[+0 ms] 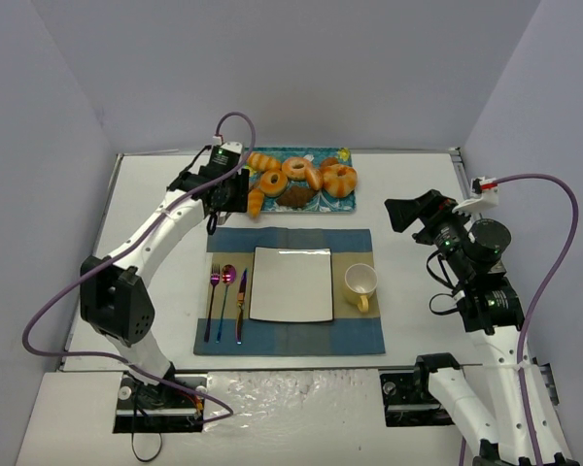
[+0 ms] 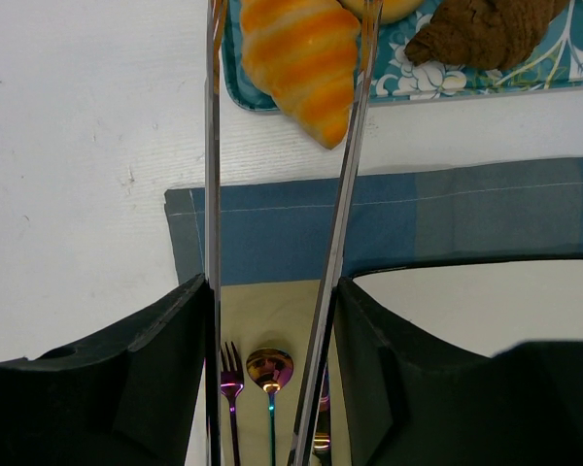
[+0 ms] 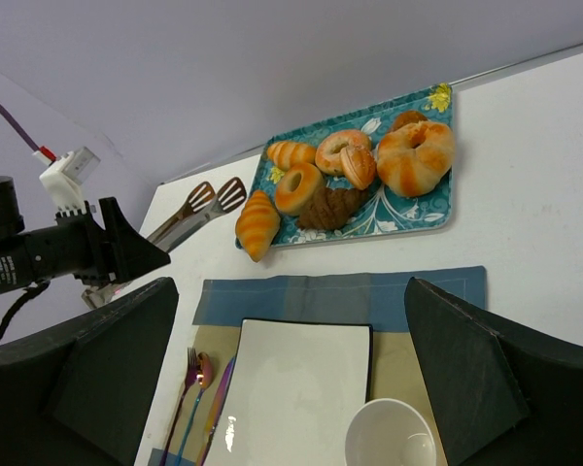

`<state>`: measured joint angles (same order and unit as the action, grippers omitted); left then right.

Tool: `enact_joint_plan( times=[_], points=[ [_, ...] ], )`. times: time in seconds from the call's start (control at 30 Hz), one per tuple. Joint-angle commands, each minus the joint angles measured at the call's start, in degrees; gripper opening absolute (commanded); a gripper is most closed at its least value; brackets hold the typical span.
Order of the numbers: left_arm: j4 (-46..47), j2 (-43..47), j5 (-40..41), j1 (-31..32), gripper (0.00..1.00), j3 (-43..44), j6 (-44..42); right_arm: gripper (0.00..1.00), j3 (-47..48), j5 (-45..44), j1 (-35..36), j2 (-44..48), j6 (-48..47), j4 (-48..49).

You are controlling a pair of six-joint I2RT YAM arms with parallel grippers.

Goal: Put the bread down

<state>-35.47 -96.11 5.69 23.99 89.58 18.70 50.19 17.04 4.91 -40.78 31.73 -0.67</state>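
Observation:
The bread (image 2: 306,58) is a golden-orange ridged croissant at the near left corner of the teal tray (image 2: 486,83), its pointed tip hanging over the tray edge. It also shows in the top view (image 1: 257,201) and the right wrist view (image 3: 257,224). My left gripper (image 2: 272,291) is shut on metal tongs (image 2: 212,146). Their two arms stand apart on either side of the croissant; I cannot tell whether they touch it. My right gripper (image 3: 291,291) is open and empty, held high at the right of the table (image 1: 408,214).
The tray (image 1: 335,210) also holds glazed donuts (image 1: 296,168), other rolls and a dark brown chocolate croissant (image 1: 294,196). Near of it a blue placemat (image 1: 360,243) carries a square white plate (image 1: 291,283), a yellow mug (image 1: 360,284) and iridescent cutlery (image 1: 227,301).

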Motion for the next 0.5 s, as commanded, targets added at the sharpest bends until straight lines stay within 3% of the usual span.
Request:
enact_joint_plan(
  times=[0.0,0.47],
  points=[
    [1.54,0.50,3.26,1.11,0.46,1.99,0.19,1.00,0.23,0.92,-0.16,0.49,0.18,4.33],
    [0.84,-2.19,5.51,2.12,0.47,1.43,0.20,1.00,-0.40,0.85,-0.16,1.05,0.57,4.36]
  ],
)
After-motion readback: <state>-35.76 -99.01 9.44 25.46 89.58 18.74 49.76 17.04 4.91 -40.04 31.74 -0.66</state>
